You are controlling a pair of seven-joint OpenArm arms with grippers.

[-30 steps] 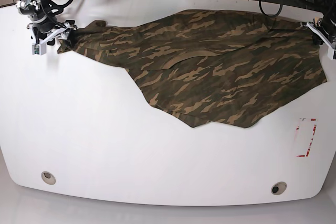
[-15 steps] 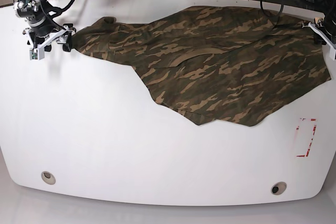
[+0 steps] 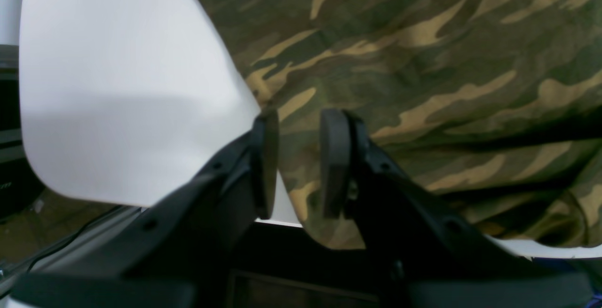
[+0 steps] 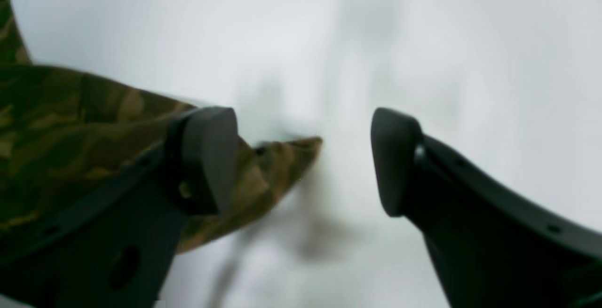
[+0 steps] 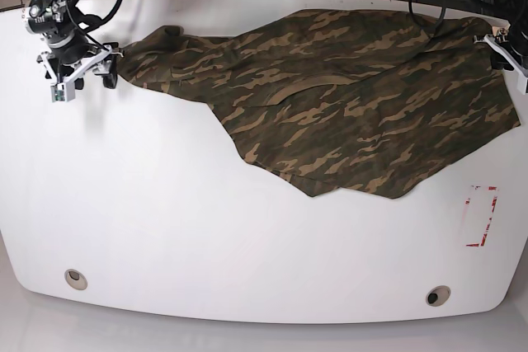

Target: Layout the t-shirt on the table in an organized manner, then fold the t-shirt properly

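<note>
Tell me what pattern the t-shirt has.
Camouflage: dark olive, brown and tan streaks on the t-shirt. Shows best in the base view.

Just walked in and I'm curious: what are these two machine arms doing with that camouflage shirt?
Two robot arms are spreading a camouflage t-shirt over a white table so it can be folded. The shirt lies stretched across the far side, not yet flat or folded. The right pincer is open beside one end of the cloth, gripping nothing. The left pincer sits at the other end with its jaws slightly apart over the shirt's edge; whether it grips the cloth is unclear.
</note>
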